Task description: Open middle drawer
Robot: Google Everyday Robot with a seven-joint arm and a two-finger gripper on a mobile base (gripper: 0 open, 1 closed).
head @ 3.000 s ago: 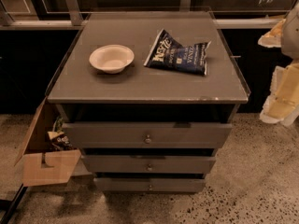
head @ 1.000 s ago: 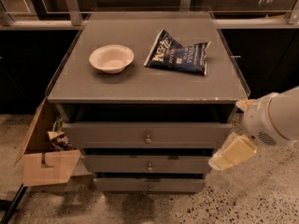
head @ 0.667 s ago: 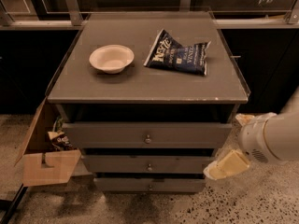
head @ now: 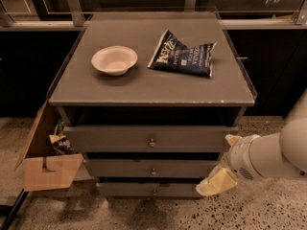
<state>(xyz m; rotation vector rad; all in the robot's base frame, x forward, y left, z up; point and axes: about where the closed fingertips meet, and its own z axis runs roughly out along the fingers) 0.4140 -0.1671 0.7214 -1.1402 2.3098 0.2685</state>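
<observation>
In the camera view, a grey bench [head: 144, 87] with three drawer fronts stacked under its front edge is seen from above and in front. The middle drawer [head: 120, 168] is found below the middle of that front edge, between a taller top drawer [head: 110, 138] and a narrower bottom drawer [head: 124, 189]. Its small round knob [head: 153, 172] is set at the centre of the front. A dark gap is seen along its upper edge, and none of its inside is shown.

The gripper [head: 217, 180] is held low, below the bench's front right corner and just beside the right end of the middle drawer's front. No contact with the knob is seen — the two are well apart. The gripper is spread wide, and nothing is seen held in it.

On the bench top, a white bowl [head: 114, 60] is placed towards the left edge, and a dark blue chip bag [head: 182, 56] lies flat to its right, nearer the back right corner. An open cardboard box [head: 45, 169] is seen on the speckled floor [head: 268, 210] — below the front left corner.
</observation>
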